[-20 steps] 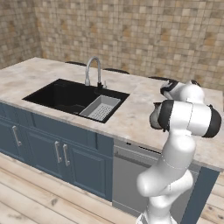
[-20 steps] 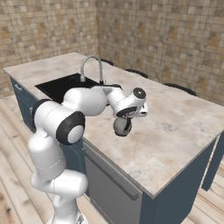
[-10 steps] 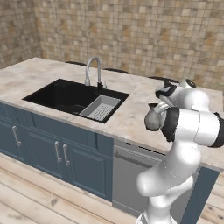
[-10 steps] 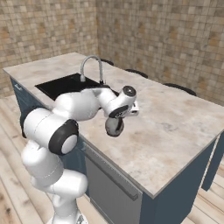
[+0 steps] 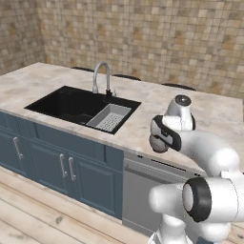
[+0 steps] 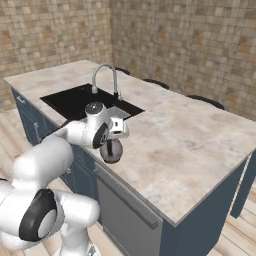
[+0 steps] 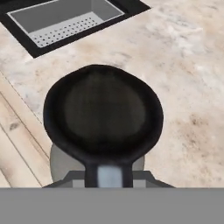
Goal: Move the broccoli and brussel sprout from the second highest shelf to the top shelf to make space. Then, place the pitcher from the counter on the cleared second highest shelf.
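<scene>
Pitcher in the left base view: hung upright under the bent wrist, seen just inside the front edge of the counter, to the right of the sink and tap. Carried by the top rather than round the belly, most likely so the round body hangs free and stays level. Not resting on the stone.

Right base view: pitcher below the hand, seen just inside the counter lip and above the dishwasher's top left end. Jaws clamped on the pitcher at its upper part, close together because the part they grip is thin; exact spot, rim or handle, too small to tell. Arm folded back toward the base, probably to keep the load close while it is moved away from the counter.

Hand view: straight down into the pitcher, dark rim and dark inside, grey body peeping out under it. Jaws tight on the near side of the rim at the bottom. Counter beneath on the right, wooden floor beneath on the left, so pitcher hanging about over the edge. Drainer tray of the sink well apart at the top.

Judged step: pitcher picked up and in carriage; placing on the second highest shelf not yet done. Risk: swing or slip from so narrow a hold.
</scene>
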